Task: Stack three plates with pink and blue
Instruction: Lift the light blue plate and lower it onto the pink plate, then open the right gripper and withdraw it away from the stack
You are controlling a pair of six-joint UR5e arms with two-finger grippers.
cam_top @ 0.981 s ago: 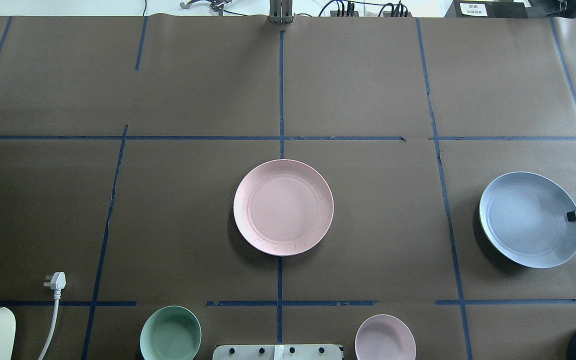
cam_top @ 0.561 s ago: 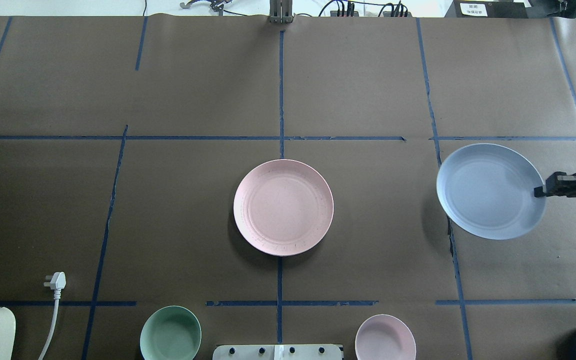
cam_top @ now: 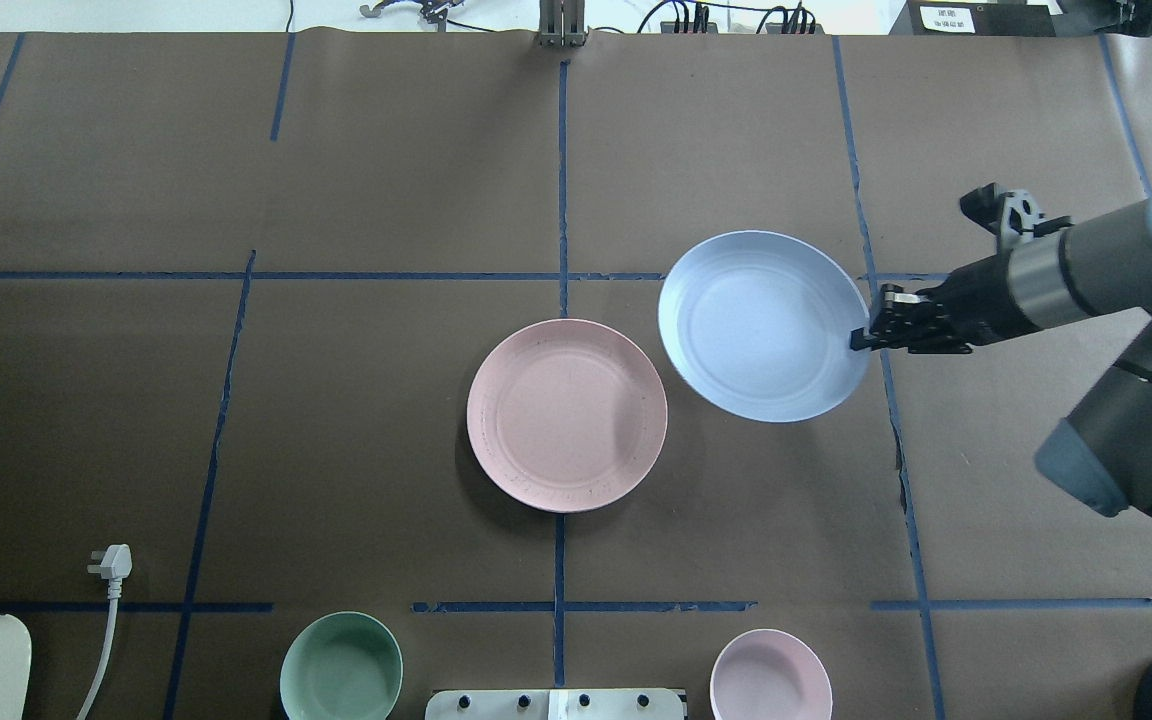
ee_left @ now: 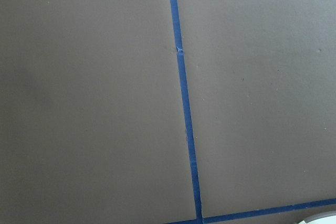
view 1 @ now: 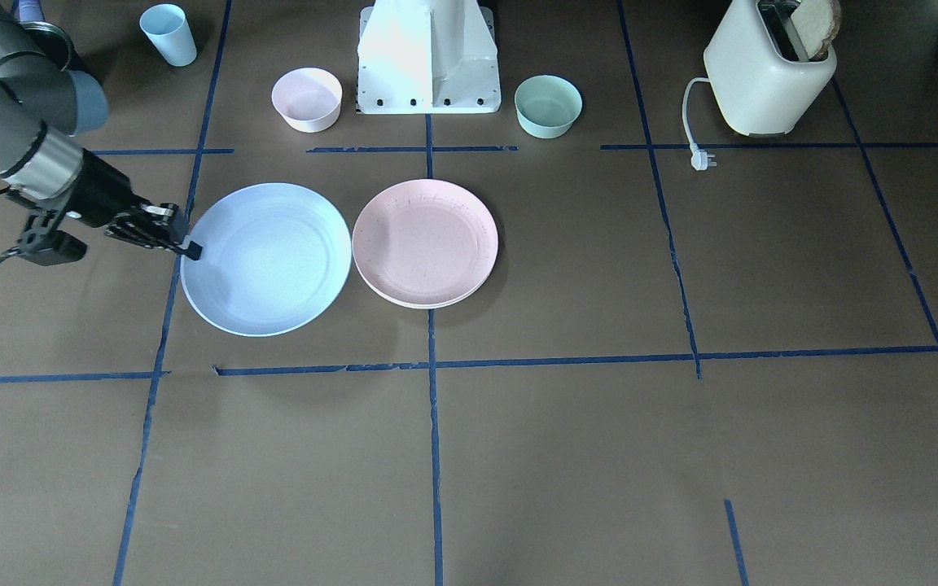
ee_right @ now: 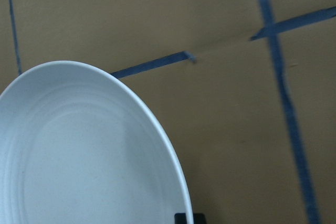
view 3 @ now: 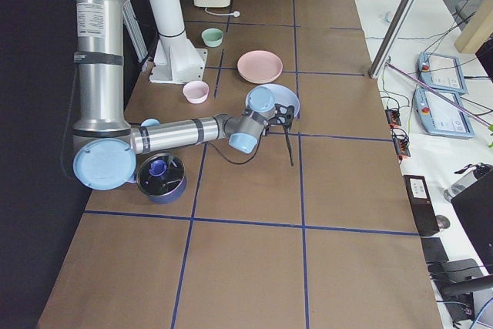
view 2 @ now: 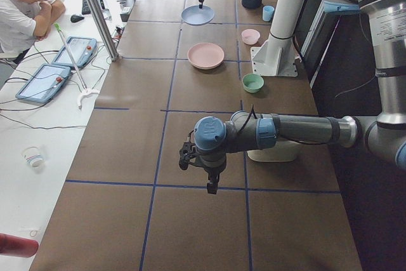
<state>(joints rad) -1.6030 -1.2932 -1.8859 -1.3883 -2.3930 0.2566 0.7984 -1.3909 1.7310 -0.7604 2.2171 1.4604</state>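
Blue plate [cam_top: 761, 325] gripped by right jaws, aloft, beside pink plate [cam_top: 566, 415]

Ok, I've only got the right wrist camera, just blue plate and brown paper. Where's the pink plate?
Observer: The pink plate sits at the centre of the table, left of the blue plate and nearer the robot's base.
Operator: Is blue over it yet?
Observer: No; from overhead a strip of table shows between their rims.
Operator: And the left arm?
Observer: The left gripper hangs above the table at the robot's far left, away from both plates.
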